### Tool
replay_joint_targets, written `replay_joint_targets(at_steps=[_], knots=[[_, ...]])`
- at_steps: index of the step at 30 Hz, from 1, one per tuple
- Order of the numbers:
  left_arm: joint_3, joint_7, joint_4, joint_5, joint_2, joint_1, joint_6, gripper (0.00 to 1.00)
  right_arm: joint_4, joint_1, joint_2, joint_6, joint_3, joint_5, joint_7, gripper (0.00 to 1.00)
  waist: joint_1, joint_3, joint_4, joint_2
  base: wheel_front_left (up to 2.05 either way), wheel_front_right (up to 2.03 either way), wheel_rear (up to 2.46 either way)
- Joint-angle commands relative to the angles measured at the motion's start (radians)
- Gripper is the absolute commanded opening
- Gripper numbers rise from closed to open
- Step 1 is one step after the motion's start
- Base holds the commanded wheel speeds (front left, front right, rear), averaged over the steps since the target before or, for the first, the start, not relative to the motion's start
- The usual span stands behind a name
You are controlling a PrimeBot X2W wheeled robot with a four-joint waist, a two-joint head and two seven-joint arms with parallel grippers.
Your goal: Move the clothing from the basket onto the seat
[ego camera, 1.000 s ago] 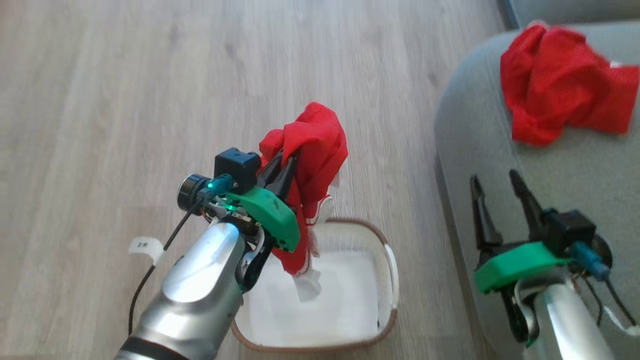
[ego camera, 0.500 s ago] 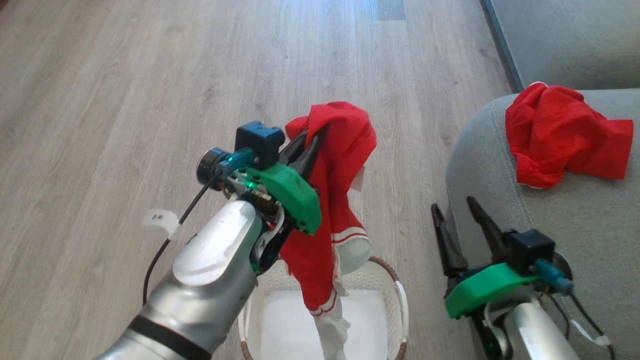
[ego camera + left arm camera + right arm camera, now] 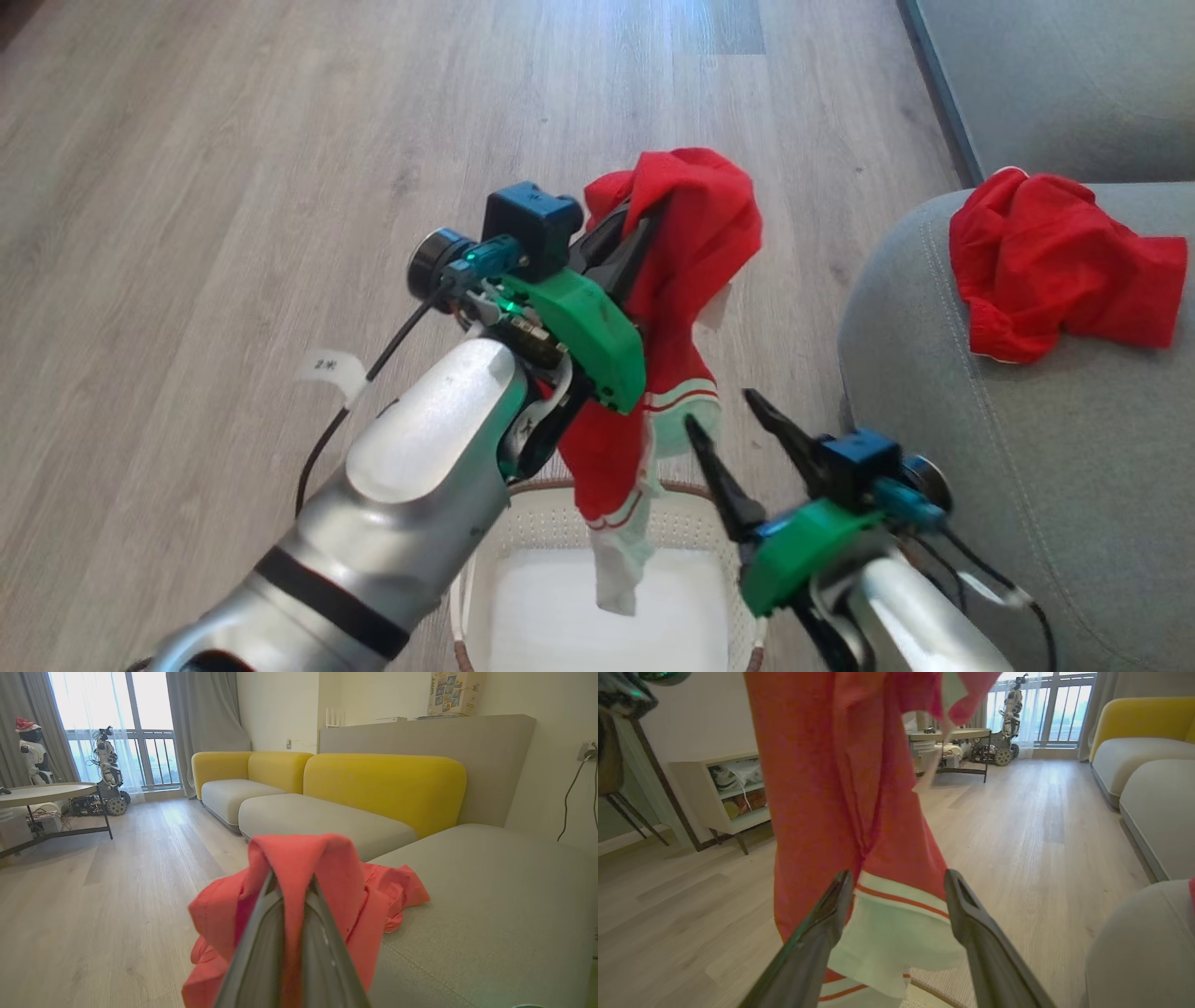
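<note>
One garment (image 3: 695, 252) hangs from the clamped left gripper (image 3: 642, 222), lifted clear of the basket (image 3: 530, 525) for transfer; the right gripper (image 3: 719, 408), fingers (image 3: 714, 471) wide and empty, apparently brackets its hem. Second garment (image 3: 1055, 271) lies on the seat (image 3: 1027, 485).

Basket (image 3: 541, 518) on floor (image 3: 187, 233), one garment (image 3: 700, 215) hanging over it from my left jaws; seat (image 3: 1074, 467) to its right, second garment (image 3: 1064, 261) on it.
</note>
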State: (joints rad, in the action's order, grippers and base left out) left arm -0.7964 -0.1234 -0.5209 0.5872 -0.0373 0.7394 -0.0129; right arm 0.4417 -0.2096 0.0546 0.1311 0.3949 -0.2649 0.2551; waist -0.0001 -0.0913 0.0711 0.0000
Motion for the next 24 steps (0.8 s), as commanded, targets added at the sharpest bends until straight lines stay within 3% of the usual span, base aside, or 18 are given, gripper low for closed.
replay_joint_targets(at_steps=[1,6,10,23,24], knots=[[0.019,-0.004,0.041,0.013,-0.013,0.086,-0.011,0.0,-0.009,-0.08,-0.004,0.0,0.056,-0.012,0.007,1.0,0.0001,-0.001,0.005,0.0,0.0,0.0,0.0],[-0.029,-0.004,0.058,0.044,-0.013,0.11,-0.025,0.0,0.062,-0.15,-0.004,0.0,0.153,-0.07,0.007,1.0,0.0001,-0.005,0.024,0.0,0.0,0.0,0.0],[-0.068,-0.009,0.08,0.068,-0.013,0.128,-0.037,0.0,0.126,-0.201,-0.004,0.0,0.175,-0.089,0.007,1.0,0.0001,-0.008,0.048,0.0,0.0,0.0,0.0],[-0.141,-0.02,0.132,0.12,-0.013,0.149,-0.066,0.0,0.221,-0.287,-0.004,0.0,0.095,-0.067,0.007,1.0,0.0001,-0.018,0.104,0.0,0.0,0.0,0.0],[-0.144,-0.022,0.13,0.122,-0.013,0.149,-0.067,0.0,0.222,-0.292,-0.004,0.0,0.098,-0.069,0.007,0.85,0.0001,-0.019,0.107,0.0,0.0,0.0,0.0]])
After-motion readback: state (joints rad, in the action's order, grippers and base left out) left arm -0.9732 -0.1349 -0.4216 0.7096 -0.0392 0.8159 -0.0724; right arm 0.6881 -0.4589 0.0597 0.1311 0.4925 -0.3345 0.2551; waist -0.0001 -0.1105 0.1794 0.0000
